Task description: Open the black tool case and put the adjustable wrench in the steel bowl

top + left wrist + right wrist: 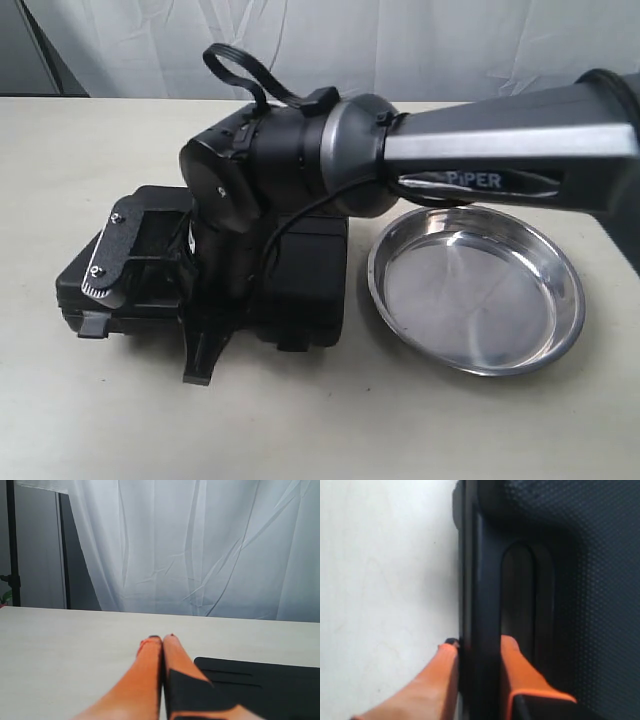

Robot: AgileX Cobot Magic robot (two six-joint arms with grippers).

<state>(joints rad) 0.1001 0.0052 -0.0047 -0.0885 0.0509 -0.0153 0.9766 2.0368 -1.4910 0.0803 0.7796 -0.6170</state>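
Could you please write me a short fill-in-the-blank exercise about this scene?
1. In the exterior view, the steel bowl lies to the ____ of the black tool case.
2. The right gripper has a finger on each side of the bar of the case's cut-out ____.
3. The left gripper is ____, holding nothing.
Missing words: right; handle; shut.

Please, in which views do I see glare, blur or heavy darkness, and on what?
Exterior view: soft glare streaks on the steel bowl; the black tool case is dark, its detail lost. Left wrist view: the left gripper is out of focus, the curtain sharper. Right wrist view: the right gripper is blurred, and the case's handle slot is nearly black.
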